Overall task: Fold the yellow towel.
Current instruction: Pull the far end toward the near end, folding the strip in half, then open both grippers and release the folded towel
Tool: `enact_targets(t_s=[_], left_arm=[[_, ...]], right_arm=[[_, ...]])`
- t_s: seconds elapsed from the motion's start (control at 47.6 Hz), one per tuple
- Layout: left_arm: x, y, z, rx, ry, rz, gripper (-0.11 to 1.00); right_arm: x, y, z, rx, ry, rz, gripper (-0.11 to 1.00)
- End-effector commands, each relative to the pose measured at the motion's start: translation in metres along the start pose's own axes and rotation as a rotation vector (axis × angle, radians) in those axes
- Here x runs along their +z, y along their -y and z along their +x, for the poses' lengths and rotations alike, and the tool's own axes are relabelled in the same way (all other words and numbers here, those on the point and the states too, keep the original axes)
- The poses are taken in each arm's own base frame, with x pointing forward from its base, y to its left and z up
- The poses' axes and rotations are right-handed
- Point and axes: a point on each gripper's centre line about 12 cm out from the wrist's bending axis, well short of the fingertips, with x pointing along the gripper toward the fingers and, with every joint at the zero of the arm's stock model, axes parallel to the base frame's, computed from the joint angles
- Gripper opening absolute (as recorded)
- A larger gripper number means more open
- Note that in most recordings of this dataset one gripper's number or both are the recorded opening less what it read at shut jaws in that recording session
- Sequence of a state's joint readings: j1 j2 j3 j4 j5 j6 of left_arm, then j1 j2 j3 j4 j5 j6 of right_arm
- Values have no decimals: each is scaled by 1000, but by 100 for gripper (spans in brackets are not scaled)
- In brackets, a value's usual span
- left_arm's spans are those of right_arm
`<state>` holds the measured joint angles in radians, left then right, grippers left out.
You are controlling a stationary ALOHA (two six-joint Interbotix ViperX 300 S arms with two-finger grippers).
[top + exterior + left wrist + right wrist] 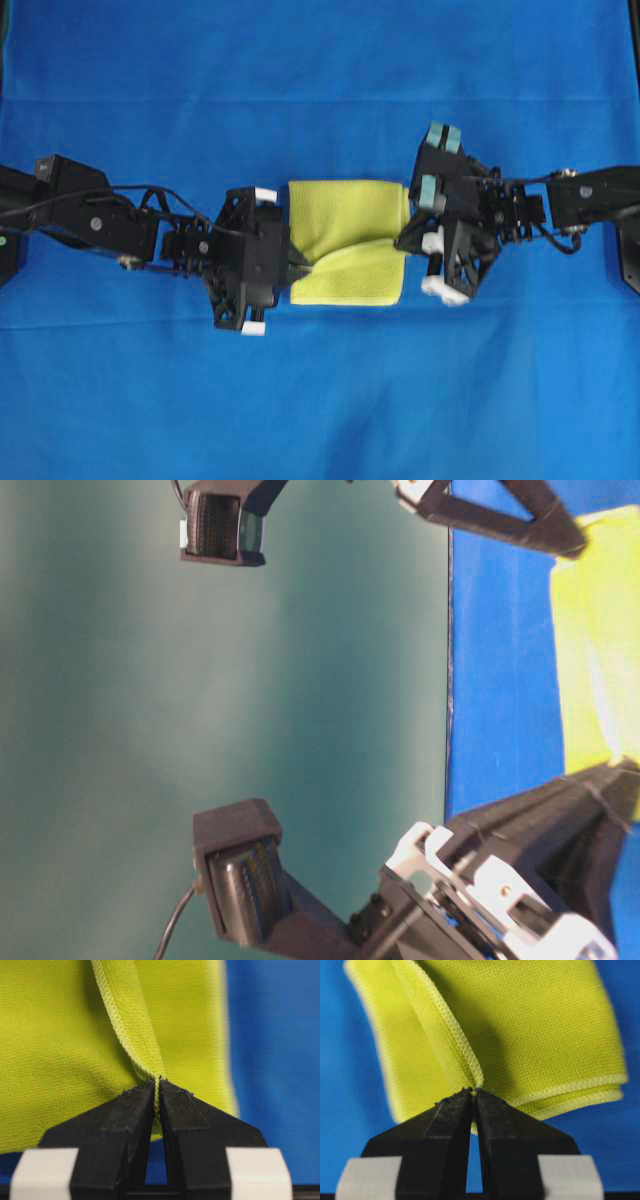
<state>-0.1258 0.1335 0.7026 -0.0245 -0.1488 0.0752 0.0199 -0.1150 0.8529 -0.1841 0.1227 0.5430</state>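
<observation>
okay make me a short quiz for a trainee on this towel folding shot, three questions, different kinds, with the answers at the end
1. True or false: the left pincer is shut on the stitched hem of the yellow towel.
2. Multiple choice: where is the right pincer in the overhead view? A) at the towel's right edge B) above the towel's top edge C) far off on the blue cloth
3. Fill in: the surface under the towel is coloured ____.

Key: 1 true; 2 A; 3 blue.
</observation>
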Motion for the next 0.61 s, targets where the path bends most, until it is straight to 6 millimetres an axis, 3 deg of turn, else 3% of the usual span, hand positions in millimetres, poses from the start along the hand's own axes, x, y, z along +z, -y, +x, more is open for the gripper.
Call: enact_targets(t_s=[0.0, 0.588], left_arm=[[10, 10, -4, -19, 24, 7, 4], [4, 12, -4, -25, 9, 13, 4]], right_arm=[[3, -10, 0, 18, 5, -6, 4], [-6, -12, 20, 8, -45, -20, 4]])
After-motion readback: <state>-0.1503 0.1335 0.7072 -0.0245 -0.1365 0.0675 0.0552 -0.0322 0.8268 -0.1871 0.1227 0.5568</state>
